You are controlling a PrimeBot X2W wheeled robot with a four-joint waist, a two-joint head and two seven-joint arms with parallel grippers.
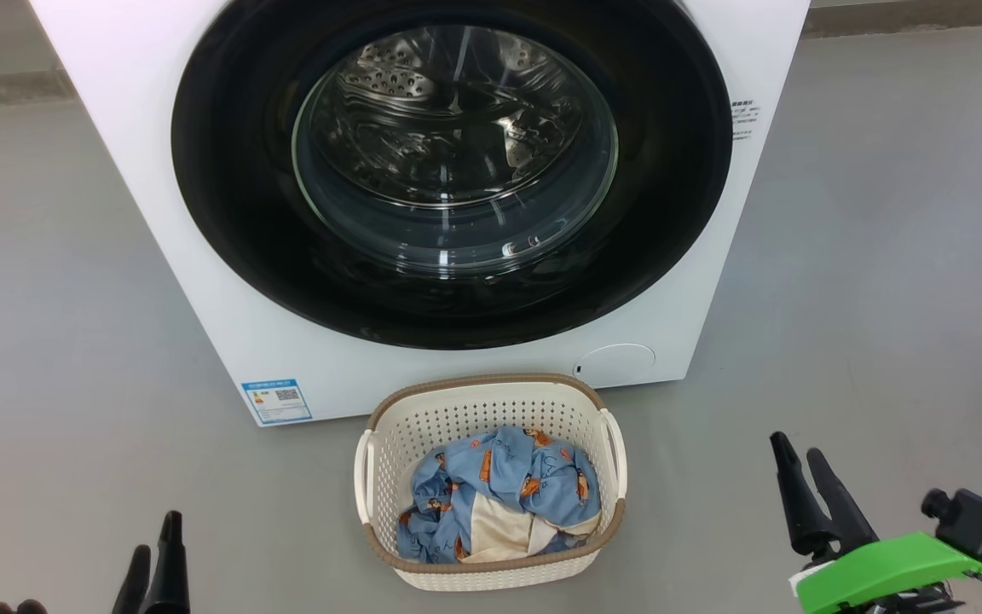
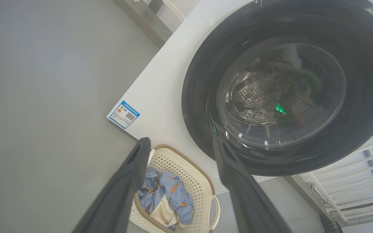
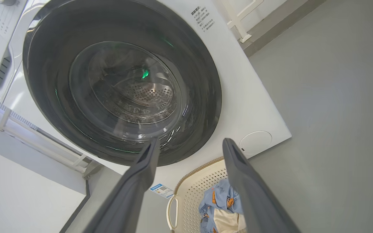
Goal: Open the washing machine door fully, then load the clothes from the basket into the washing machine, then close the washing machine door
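Note:
The white washing machine (image 1: 158,213) stands ahead with its round glossy black door (image 1: 227,213) shut flat against the front. On the floor just before it sits the cream basket (image 1: 491,409), holding the light blue printed clothes (image 1: 508,477) and a cream cloth piece. My left gripper (image 1: 154,537) hangs low at the left, open and empty. My right gripper (image 1: 798,456) is low at the right, open and empty, well clear of the basket. In the wrist views the left gripper (image 2: 181,144) and right gripper (image 3: 189,144) point at the door (image 2: 202,97) (image 3: 44,81) with spread fingers.
Grey floor (image 1: 883,256) surrounds the machine on both sides. A blue label (image 1: 276,401) and round white cap (image 1: 615,360) mark the machine's lower front. White railing (image 2: 361,181) shows beside the machine in the left wrist view.

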